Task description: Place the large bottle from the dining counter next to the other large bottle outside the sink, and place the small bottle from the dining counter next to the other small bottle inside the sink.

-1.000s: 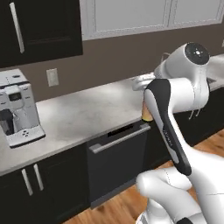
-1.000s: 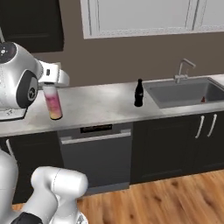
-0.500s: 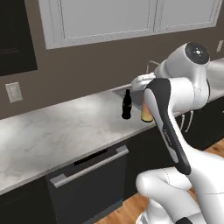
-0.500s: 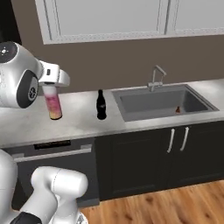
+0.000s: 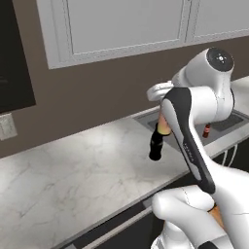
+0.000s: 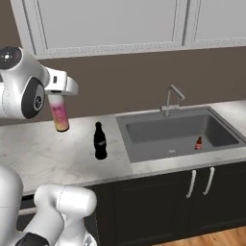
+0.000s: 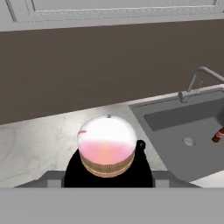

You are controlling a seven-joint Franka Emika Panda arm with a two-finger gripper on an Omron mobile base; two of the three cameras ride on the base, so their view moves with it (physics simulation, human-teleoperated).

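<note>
My gripper (image 6: 58,97) is shut on the top of the large bottle (image 6: 60,116), pink fading to yellow-orange, which hangs upright above the wall worktop. In the hand view its round top (image 7: 106,149) faces me. The arm hides most of the large bottle (image 5: 165,127) in the left base view. The other large bottle (image 6: 100,141), all black, stands on the worktop just left of the sink (image 6: 158,156), to the right of my held bottle. The other small bottle (image 6: 198,143) stands inside the sink basin at its right. The dining counter and its small bottle are out of view.
A chrome faucet (image 6: 171,99) rises behind the sink. The marble worktop (image 6: 43,158) runs left of the black bottle (image 5: 156,145). White wall cabinets (image 6: 110,24) hang above. Dark base cabinets with handles (image 6: 192,183) sit under the sink.
The base has driven right along the worktop, so the coffee machine slid out of view and the black bottle and sink moved closer. The large bottle stays in my grip.
</note>
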